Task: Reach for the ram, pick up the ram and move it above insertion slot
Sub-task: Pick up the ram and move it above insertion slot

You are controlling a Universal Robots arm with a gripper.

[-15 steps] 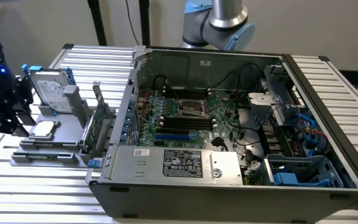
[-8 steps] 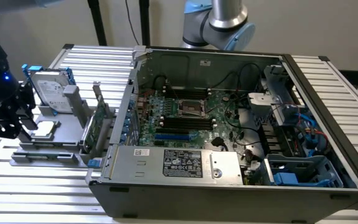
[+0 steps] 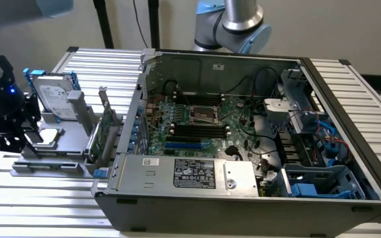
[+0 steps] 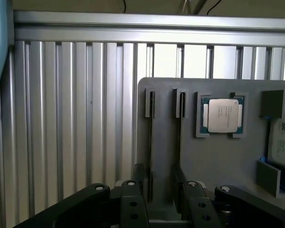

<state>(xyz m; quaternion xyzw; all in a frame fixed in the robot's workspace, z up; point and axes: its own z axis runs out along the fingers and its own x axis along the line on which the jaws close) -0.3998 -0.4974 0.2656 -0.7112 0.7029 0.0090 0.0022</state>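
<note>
My gripper [image 4: 162,192] hangs open over the grey parts holder [image 4: 218,161], one black finger [image 4: 132,202] on each side of one of its two narrow slots. A thin dark strip [image 4: 150,142] runs along one slot and looks like the ram seen edge-on, lying between the fingers; I cannot tell whether they touch it. In the exterior view the gripper [image 3: 20,141] is at the far left, over the holder [image 3: 58,158]. The motherboard's long black memory slots [image 3: 197,130] lie inside the open computer case [image 3: 243,198].
On the holder sit a processor chip [image 4: 222,115], a silver hard drive with blue rails [image 3: 55,94] and an upright green expansion card [image 3: 101,134]. Everything rests on a ribbed aluminium table [image 3: 38,198]. Cables and drive bays crowd the case at the exterior view's right.
</note>
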